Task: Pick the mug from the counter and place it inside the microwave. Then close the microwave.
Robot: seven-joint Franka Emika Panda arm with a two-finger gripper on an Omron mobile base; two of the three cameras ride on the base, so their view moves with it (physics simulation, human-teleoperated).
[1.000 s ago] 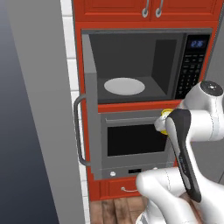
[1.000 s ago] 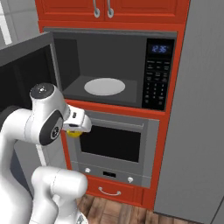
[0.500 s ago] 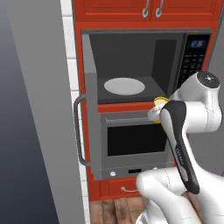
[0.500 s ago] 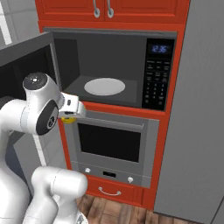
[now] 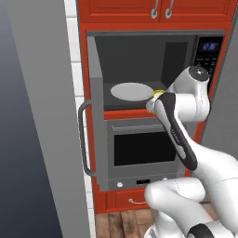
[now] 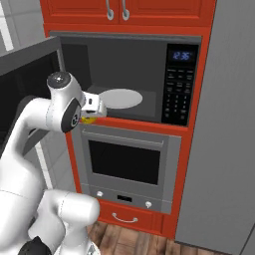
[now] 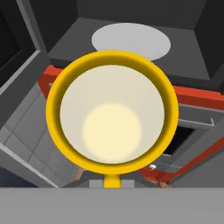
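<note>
Hand view: yellow mug (image 7: 112, 113), mouth toward the camera, pale inside, gripped in the pincer (image 7: 112, 181), whose jaws are pinched on its handle at 6 o'clock. Microwave (image 6: 130, 79): door (image 5: 95, 100) swung open; white round plate (image 7: 131, 40) at 12 o'clock beyond the mug. Mug (image 5: 157, 94) held just outside the cavity's front edge, above the grey oven (image 6: 130, 164).

A kitchen: built-in microwave (image 6: 130, 79) above an oven (image 6: 127, 162), set in red cabinets (image 6: 119, 15).
</note>
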